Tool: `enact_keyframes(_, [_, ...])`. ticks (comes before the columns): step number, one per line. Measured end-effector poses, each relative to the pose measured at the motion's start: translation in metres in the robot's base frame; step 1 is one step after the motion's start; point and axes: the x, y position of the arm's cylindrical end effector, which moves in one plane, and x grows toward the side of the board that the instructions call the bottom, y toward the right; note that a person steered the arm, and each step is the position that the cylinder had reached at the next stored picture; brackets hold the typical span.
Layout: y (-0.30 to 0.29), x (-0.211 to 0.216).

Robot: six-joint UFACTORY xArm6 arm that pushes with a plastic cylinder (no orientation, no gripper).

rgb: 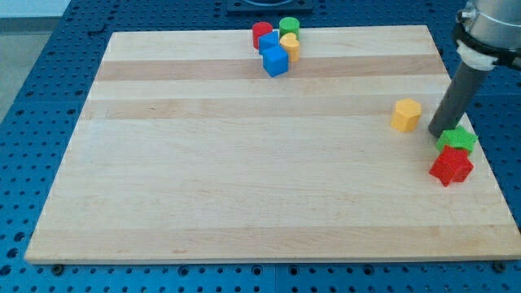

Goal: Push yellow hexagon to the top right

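Pale wooden desk (244,187) over a blue perforated base (49,49). Near the view's top edge, a tight cluster: red block (261,33), green cylinder (289,27), yellow block (290,45), blue cube (275,60), touching or nearly so. At the view's right, green star (458,139) just above red star (451,166), touching.

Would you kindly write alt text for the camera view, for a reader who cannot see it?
My tip rests on a wooden board at the view's right, just right of a yellow hexagon, with a green block and a red block right beside it below. Red, green, yellow and blue blocks cluster at the top centre.
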Motion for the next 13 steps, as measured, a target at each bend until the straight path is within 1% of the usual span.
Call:
enact_keyframes(1, [-0.019, -0.002])
enact_keyframes(3, [-0.028, -0.048])
enact_keyframes(5, [-0.042, -0.034])
enact_keyframes(6, [-0.066, -0.026])
enact_keyframes(7, [-0.083, -0.031])
enact_keyframes(9, [-0.077, -0.062])
enact_keyframes(10, [-0.077, -0.088])
enact_keyframes(11, [-0.077, -0.097])
enact_keyframes(13, [-0.085, -0.061])
